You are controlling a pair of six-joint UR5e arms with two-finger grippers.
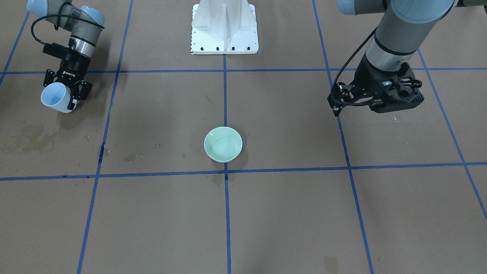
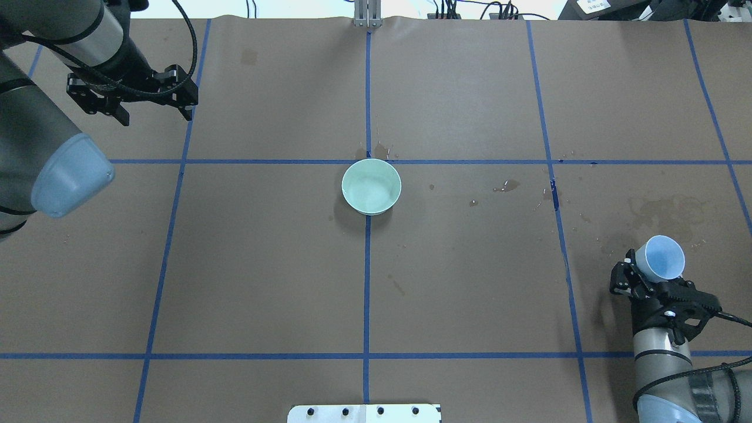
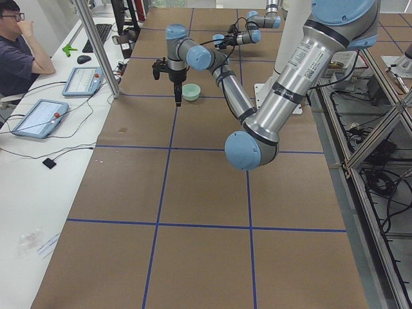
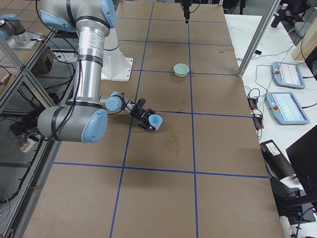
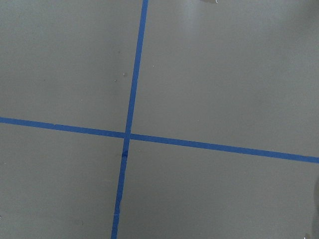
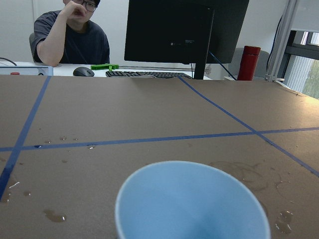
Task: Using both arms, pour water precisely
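Right now my right end effector (image 2: 637, 275) is clamped on the pale blue cup (image 2: 664, 257), which is upright at the worktop (image 2: 470, 282) and well apart from the green bowl (image 2: 371, 185) at the centre. Water (image 2: 667, 210) shows as damp patches near the cup. My left end effector (image 2: 134, 97) hangs at the far side. It is parted.

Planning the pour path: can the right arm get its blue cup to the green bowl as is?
Probably yes. The right gripper holds the blue cup, and the brown table between it and the green bowl shows only wet patches. The left gripper hangs beyond the bowl's other side, off that line.
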